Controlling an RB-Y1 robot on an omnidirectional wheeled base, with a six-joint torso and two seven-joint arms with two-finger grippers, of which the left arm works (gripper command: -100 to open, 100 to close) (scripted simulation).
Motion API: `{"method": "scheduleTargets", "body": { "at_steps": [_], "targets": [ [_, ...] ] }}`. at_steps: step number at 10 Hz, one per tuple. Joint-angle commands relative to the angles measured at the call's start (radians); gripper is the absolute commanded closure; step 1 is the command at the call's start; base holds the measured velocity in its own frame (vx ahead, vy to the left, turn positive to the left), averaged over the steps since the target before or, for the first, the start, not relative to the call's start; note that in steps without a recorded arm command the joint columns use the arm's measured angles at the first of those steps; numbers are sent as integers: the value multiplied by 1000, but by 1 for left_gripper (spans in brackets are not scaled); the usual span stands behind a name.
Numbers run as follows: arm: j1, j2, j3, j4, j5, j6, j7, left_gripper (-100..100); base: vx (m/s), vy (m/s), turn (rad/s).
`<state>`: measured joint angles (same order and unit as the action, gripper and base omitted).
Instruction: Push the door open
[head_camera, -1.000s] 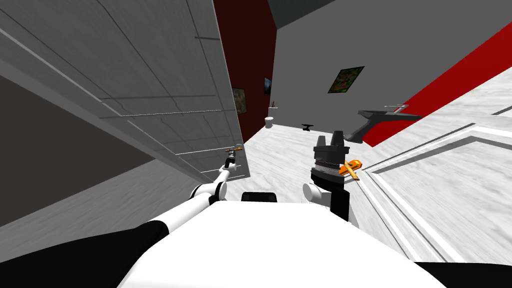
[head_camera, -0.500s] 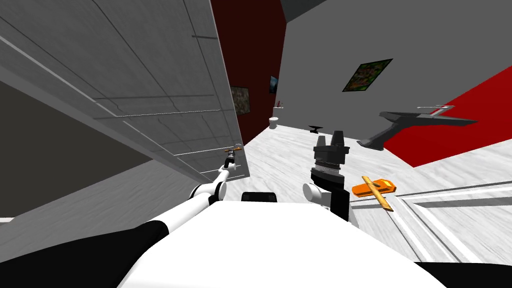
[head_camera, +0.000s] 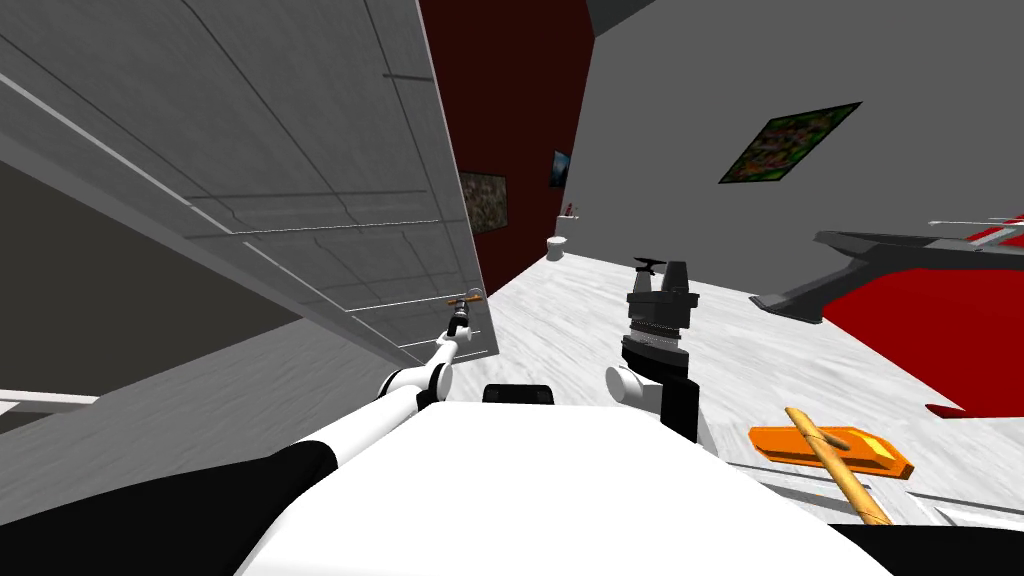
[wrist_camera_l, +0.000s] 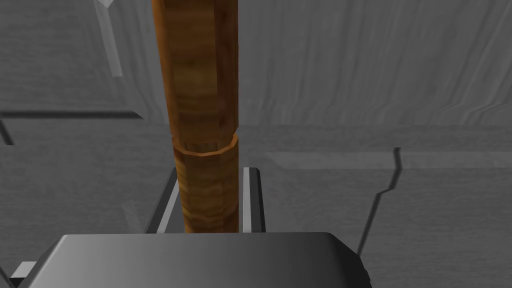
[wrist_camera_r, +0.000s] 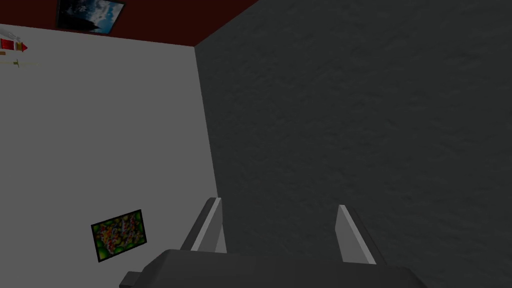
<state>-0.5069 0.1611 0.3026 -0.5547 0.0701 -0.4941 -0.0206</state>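
Observation:
The grey panelled door (head_camera: 300, 180) rises on my left and stands ajar, its free edge toward a dark red wall. Its brown, wood-like lever handle (head_camera: 468, 298) sticks out near that edge. My left arm reaches out to it. In the left wrist view the left gripper (wrist_camera_l: 212, 172) is shut on the handle (wrist_camera_l: 200, 100), both fingers pressing its sides, with the door face (wrist_camera_l: 375, 75) just behind. My right gripper (head_camera: 662, 272) is held up in front of my chest, open (wrist_camera_r: 280, 204) and with nothing between its fingers.
An orange plate with a wooden lever handle across it (head_camera: 830, 450) is fixed to a pale panelled door at my right. A dark grey counter (head_camera: 900, 255) juts from the red wall beyond it. A small white toilet (head_camera: 556, 247) stands at the far end.
The room on the right has slid right and downward in the head view, so I have turned. The door and my left gripper on its handle keep their place in the view.

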Motion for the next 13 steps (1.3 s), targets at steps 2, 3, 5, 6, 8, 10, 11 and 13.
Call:
{"method": "scheduleTargets", "body": {
  "at_steps": [2, 3, 5, 6, 8, 10, 11, 13],
  "targets": [
    [5, 7, 9, -18, 12, 6, -12, 100, 186, -101, 161],
    [6, 8, 11, -18, 18, 6, -17, 100, 195, -93, 156],
    [7, 9, 13, -19, 25, 7, -23, 100, 189, -100, 146],
    [7, 10, 15, -20, 29, 7, -27, 100, 174, -109, 117],
    [8, 11, 17, -21, 35, 7, -32, 100, 154, -95, 134],
    [9, 12, 18, -21, 40, 7, -36, 100, 141, -94, 83],
    [10, 15, 20, -15, 39, 6, -35, 100, 55, -38, 51],
    [13, 28, 43, -14, 48, 4, -43, 100, 163, -55, 54]
  ]
}}
